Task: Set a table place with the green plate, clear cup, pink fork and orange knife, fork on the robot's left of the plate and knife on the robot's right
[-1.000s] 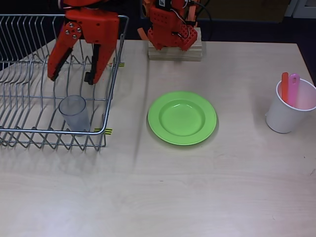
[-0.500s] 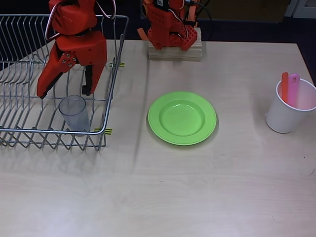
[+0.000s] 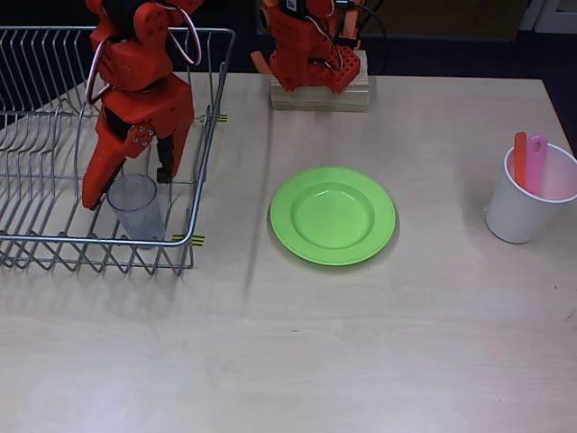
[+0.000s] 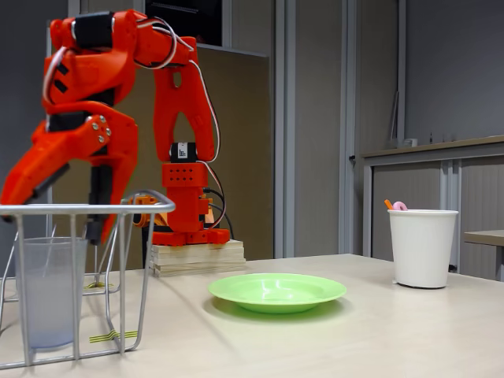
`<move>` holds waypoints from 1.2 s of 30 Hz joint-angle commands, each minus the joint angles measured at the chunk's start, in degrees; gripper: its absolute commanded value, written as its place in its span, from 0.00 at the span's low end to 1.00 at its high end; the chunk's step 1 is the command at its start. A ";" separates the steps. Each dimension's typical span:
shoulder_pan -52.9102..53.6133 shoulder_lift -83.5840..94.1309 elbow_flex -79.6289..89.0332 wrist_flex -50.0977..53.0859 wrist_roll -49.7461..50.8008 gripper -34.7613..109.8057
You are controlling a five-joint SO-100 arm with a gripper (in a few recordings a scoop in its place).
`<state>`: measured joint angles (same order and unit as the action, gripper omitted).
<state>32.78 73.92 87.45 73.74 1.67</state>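
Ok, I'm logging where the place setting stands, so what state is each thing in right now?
gripper: open, jaws on either side of the clear cup's rim, not closed.
clear cup: upright in the wire dish rack, looks empty.
green plate: flat on the table, empty.
white cup: upright, holding both utensils.
pink fork: standing handle-up in the white cup.
orange knife: standing in the white cup.

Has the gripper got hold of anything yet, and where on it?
Nothing is held. The gripper is open, fingers either side above the clear cup, which stands in the wire rack.
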 commanded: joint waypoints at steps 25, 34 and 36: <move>3.43 -7.21 -5.10 -4.39 -1.49 0.44; 2.11 -3.16 -5.10 -1.49 1.32 0.42; 1.58 -0.70 -5.19 -0.26 2.11 0.42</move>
<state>35.16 68.20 82.71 71.46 1.85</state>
